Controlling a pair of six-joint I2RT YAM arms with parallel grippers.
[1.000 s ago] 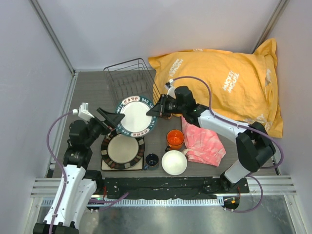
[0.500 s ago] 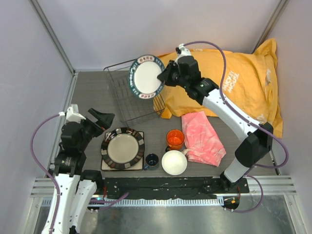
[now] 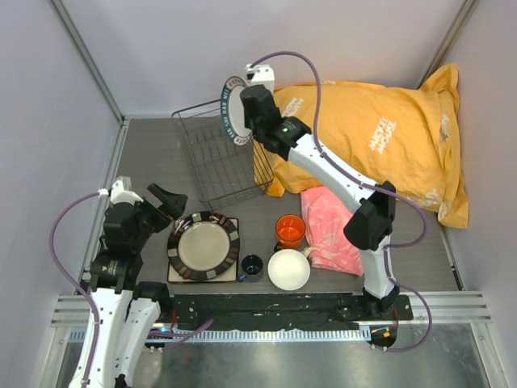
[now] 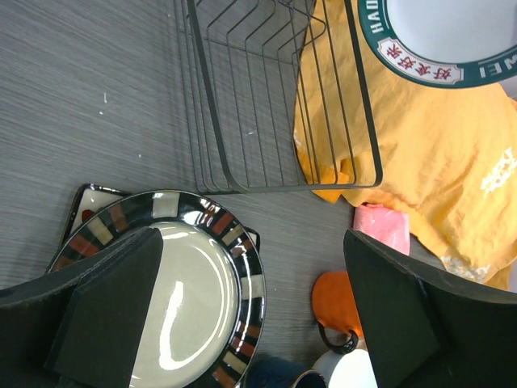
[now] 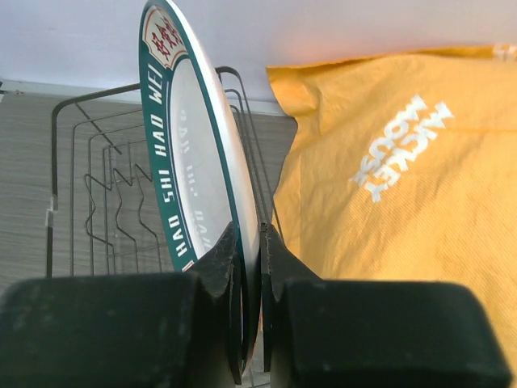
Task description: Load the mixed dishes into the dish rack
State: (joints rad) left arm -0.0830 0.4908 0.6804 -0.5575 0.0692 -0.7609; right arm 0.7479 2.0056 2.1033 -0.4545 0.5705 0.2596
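My right gripper (image 3: 245,111) is shut on the rim of the white plate with the dark green patterned rim (image 3: 232,109). It holds the plate on edge above the far right side of the dish rack (image 3: 222,153). In the right wrist view the plate (image 5: 194,162) stands upright between the shut fingers (image 5: 250,267), with the rack (image 5: 105,194) below. My left gripper (image 3: 166,200) is open and empty, left of the brown-rimmed plate (image 3: 203,245). That plate lies on the square cream tray (image 3: 174,273). The orange mug (image 3: 290,230), dark-blue cup (image 3: 252,265) and white bowl (image 3: 289,269) stand near the front.
The big yellow bag (image 3: 371,137) lies against the rack's right side. A pink cloth (image 3: 335,229) lies right of the mug. In the left wrist view the rack (image 4: 266,97) is ahead and the brown-rimmed plate (image 4: 186,299) lies under the open jaws.
My right arm lifted the white plate higher and swung it up and back over the rack, turning it on edge. My left gripper drew back to the left.
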